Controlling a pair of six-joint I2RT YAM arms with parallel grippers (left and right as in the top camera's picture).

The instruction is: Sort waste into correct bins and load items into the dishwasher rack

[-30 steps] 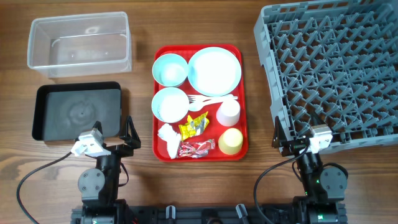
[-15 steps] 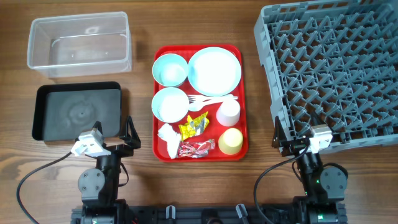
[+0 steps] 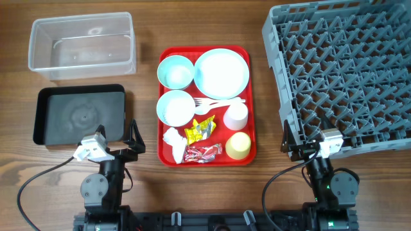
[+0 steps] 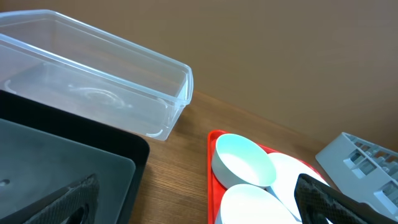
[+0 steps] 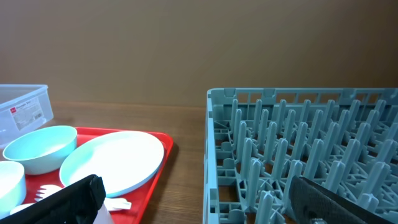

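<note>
On the red tray (image 3: 164,86) sit a pale blue plate (image 3: 221,72), two bowls (image 3: 175,71) (image 3: 175,108), a white cup (image 3: 236,116), a yellow cup (image 3: 238,145) and a white fork and spoon (image 3: 219,102). Crumpled tissue (image 3: 173,142), a yellow wrapper (image 3: 200,130) and a red wrapper (image 3: 200,153) lie at its near end. The clear tub (image 3: 81,45) and black tray (image 3: 80,114) are on the left, the grey dishwasher rack (image 3: 343,74) on the right. My left gripper (image 3: 115,136) (image 4: 196,208) hangs open near the black tray. My right gripper (image 3: 305,135) (image 5: 202,202) hangs open at the rack's near-left corner. Neither holds anything.
Bare wood lies between the black tray and the red tray, and between the red tray and the rack. Both arm bases and their cables sit at the near table edge. The rack (image 5: 298,143) fills the right half of the right wrist view.
</note>
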